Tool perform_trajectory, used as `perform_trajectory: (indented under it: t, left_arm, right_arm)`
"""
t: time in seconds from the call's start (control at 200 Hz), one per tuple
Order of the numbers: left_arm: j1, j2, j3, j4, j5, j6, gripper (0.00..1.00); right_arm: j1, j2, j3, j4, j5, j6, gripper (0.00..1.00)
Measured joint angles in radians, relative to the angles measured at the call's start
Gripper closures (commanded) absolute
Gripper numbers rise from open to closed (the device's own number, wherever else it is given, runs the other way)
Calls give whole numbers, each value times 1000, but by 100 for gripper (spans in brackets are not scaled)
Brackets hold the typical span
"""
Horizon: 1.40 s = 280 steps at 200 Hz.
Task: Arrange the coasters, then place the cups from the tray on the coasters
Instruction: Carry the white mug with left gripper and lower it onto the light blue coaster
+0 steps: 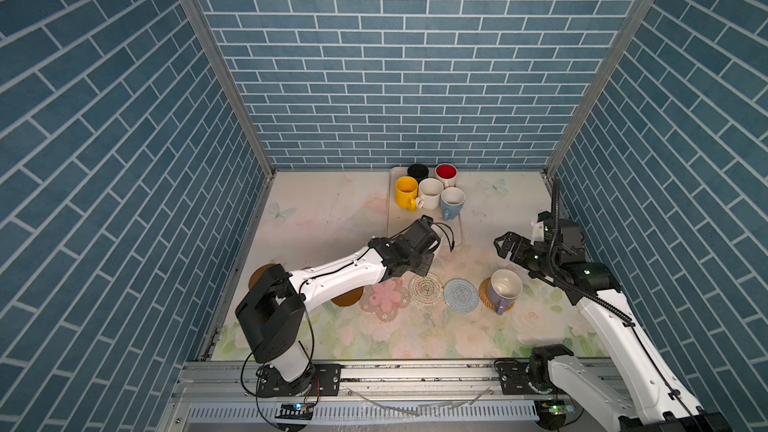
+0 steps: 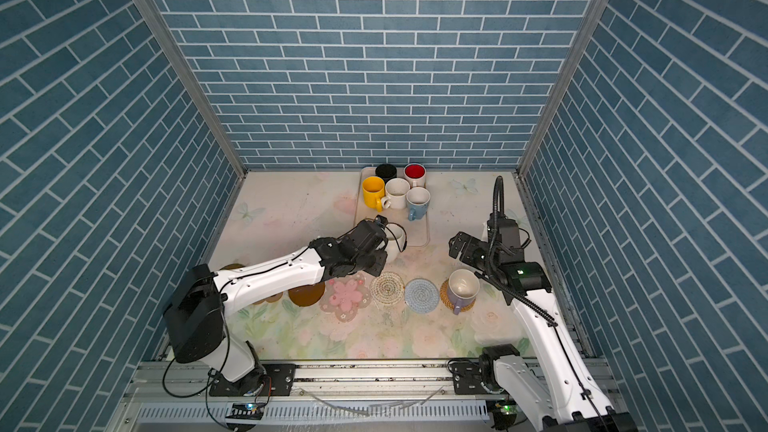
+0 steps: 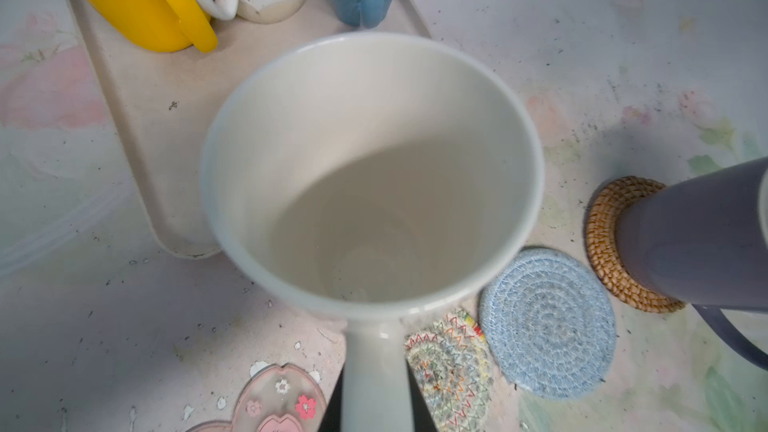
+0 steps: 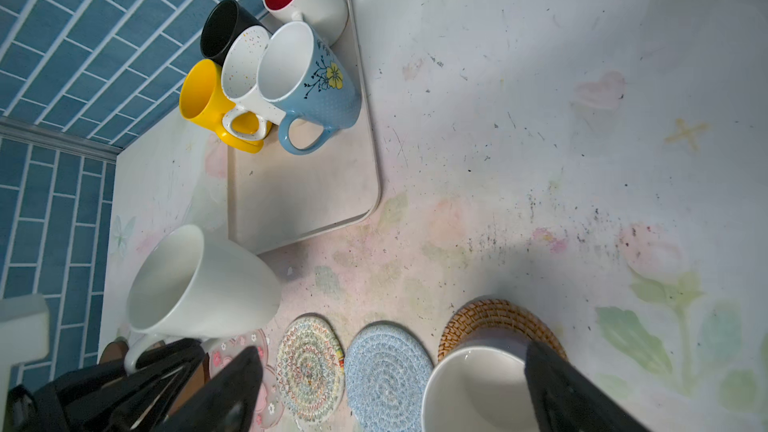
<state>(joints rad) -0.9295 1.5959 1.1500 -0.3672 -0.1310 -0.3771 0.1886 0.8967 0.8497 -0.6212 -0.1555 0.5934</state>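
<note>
**A:** Where's your cream-white ceramic mug [image 3: 370,168]?

**B:** Right ahead of your left tool [image 3: 376,409], pinched by the handle. It looks rigid, slick and chippable, so I'd hold only that handle. Your right tool [image 1: 505,245] is spread wide, with nothing in it.

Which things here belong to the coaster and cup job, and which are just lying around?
Job: tray, five mugs on it, cream mug in left end effector, lavender mug on tan coaster, pink coaster, white coaster, blue coaster, brown coasters.
Just there: floral tabletop, brick walls, front rail.
</note>
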Motion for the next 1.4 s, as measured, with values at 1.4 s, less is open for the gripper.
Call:
perform_trajectory:
  t: [1.4]
  left_arm:
    - [-230, 36, -343, 590, 97, 121, 100]
  right_arm:
    - [-192, 100, -35, 56, -175, -18, 1]
